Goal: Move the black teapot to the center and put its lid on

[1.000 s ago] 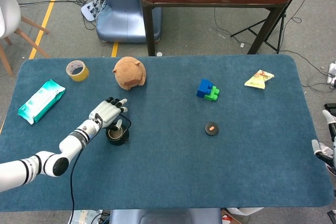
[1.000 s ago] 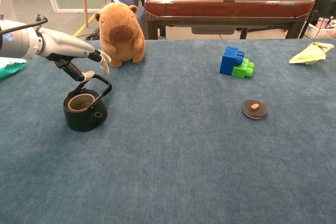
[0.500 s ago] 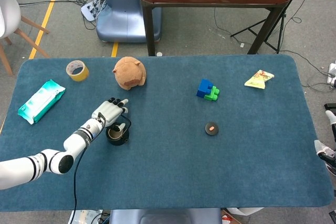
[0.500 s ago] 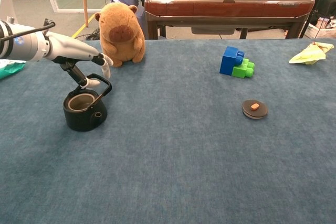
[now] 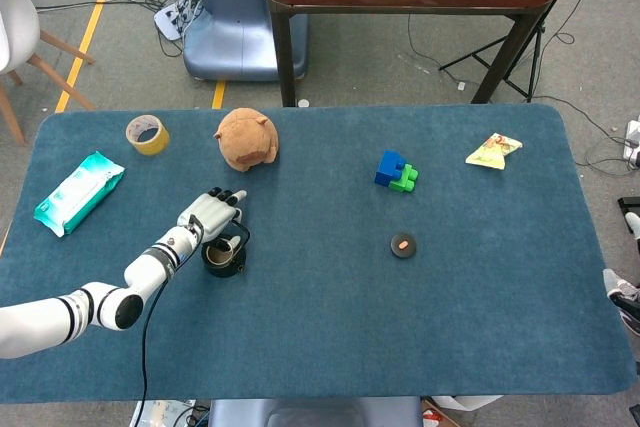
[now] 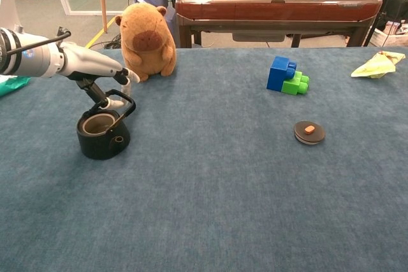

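Note:
The black teapot (image 5: pixel 223 256) (image 6: pixel 102 134) stands lidless on the left part of the blue table, its bail handle (image 6: pixel 119 102) upright. My left hand (image 5: pixel 209 214) (image 6: pixel 115 83) hovers over the pot's far side with fingers spread. In the chest view its thumb lies inside the handle's loop while the other fingers stay above it, not closed on it. The lid (image 5: pixel 403 245) (image 6: pixel 309 132), black with an orange knob, lies flat right of centre. Only a grey sliver of my right hand (image 5: pixel 622 289) shows at the right table edge.
A brown plush (image 5: pixel 246 138) (image 6: pixel 148 40) sits just behind the teapot. Blue and green blocks (image 5: pixel 395 172) (image 6: pixel 287 76) lie behind the lid. A tape roll (image 5: pixel 147 134), a wipes pack (image 5: pixel 78 191) and a yellow wrapper (image 5: pixel 493 150) sit near the far edges.
My left hand has crept slightly right and down over the teapot, and its thumb now sits inside the handle loop. The right hand has slid further off the right edge.

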Motion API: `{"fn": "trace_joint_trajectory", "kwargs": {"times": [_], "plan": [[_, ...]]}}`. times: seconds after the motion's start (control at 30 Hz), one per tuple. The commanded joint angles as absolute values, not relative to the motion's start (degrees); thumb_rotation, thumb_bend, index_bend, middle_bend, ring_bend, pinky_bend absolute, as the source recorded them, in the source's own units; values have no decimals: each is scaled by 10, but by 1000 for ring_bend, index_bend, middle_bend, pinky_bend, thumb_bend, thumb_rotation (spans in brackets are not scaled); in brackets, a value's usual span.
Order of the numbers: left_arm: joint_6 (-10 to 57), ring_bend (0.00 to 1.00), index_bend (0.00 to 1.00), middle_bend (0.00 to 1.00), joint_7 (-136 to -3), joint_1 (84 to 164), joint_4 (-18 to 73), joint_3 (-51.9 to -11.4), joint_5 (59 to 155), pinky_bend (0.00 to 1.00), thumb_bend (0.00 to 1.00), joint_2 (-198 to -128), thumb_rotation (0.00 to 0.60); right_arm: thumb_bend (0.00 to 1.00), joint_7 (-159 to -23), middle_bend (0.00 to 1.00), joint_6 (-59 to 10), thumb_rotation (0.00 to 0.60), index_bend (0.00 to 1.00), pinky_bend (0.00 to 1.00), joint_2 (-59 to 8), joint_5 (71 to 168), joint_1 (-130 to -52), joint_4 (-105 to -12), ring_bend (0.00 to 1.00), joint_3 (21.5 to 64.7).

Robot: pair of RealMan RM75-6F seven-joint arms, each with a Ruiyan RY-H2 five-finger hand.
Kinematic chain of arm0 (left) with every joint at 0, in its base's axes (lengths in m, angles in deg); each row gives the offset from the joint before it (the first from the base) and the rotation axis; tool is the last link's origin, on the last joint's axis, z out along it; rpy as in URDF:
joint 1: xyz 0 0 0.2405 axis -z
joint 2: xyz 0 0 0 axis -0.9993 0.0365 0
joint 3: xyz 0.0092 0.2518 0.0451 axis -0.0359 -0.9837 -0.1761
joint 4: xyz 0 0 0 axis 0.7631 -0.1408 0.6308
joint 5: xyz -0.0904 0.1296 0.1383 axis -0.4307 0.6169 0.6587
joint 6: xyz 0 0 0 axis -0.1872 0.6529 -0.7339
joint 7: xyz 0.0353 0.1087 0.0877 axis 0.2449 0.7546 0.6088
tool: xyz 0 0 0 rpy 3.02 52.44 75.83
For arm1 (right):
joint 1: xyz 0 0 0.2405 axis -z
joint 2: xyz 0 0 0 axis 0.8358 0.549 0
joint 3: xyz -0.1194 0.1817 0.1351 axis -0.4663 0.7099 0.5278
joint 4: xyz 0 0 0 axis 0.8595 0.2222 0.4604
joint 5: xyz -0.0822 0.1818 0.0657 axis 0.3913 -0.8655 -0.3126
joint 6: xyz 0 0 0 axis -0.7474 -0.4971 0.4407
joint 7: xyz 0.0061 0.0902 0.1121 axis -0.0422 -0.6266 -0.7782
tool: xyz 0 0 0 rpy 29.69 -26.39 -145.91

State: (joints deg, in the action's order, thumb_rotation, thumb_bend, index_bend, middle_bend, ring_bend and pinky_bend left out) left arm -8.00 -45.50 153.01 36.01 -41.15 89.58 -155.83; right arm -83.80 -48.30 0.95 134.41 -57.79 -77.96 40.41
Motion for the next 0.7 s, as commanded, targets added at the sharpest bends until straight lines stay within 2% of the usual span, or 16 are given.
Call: {"fn": "trace_joint_trajectory", "kwargs": {"times": [0.03, 0.7], "plan": [[-77, 0, 360, 4, -459, 1529, 363, -412, 900, 32, 405, -1556, 315, 347, -838, 216, -483, 600, 111, 146, 9, 1344, -577, -780, 137, 404], [-29, 2, 414, 51, -520, 1471, 426, -411, 992, 32, 405, -1490, 315, 347, -831, 216, -488, 600, 118, 146, 6, 1356, -580, -787, 137, 405]]}}
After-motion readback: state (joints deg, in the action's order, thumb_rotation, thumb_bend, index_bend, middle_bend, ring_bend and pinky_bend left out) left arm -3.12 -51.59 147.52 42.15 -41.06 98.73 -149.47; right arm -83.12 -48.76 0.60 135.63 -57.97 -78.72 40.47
